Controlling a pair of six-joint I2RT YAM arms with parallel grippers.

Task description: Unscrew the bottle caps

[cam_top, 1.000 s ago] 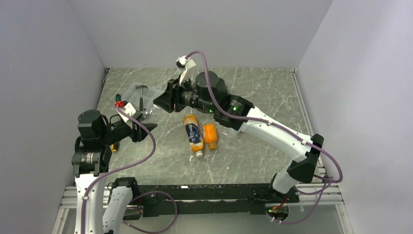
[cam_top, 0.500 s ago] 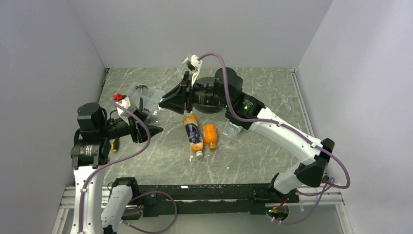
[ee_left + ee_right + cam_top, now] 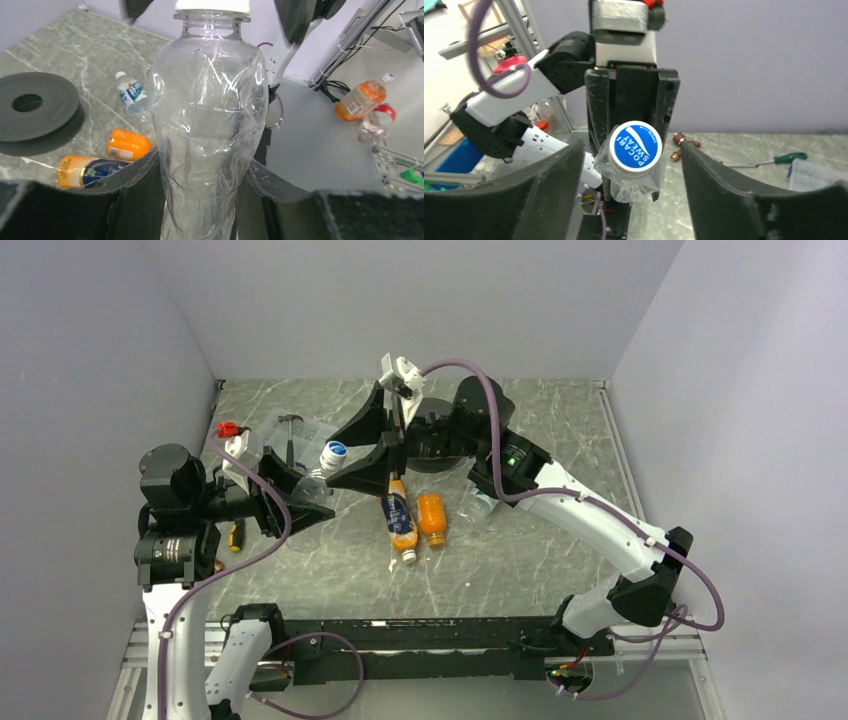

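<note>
My left gripper (image 3: 303,494) (image 3: 207,175) is shut on the body of the plain clear bottle (image 3: 207,115) (image 3: 315,480) and holds it off the table. Its bottle cap (image 3: 635,148) (image 3: 333,452) (image 3: 212,5), white with a blue printed top, sits on the neck. My right gripper (image 3: 372,452) (image 3: 631,150) is open, its jaws standing either side of that cap with a gap on both sides. The tall orange bottle with the dark blue label (image 3: 398,515) (image 3: 87,170) and the short orange bottle (image 3: 431,518) (image 3: 127,145) lie side by side on the table.
A small clear labelled bottle (image 3: 478,502) (image 3: 131,94) lies right of the orange ones. A big black disc with a hole (image 3: 35,102) lies under the right arm. A clear bag with a hammer (image 3: 290,430) sits at the back left; a green-handled screwdriver (image 3: 791,159) lies nearby.
My right gripper has opened and let go of the cap, which now shows between its jaws. The left arm has risen a little with the bottle.
</note>
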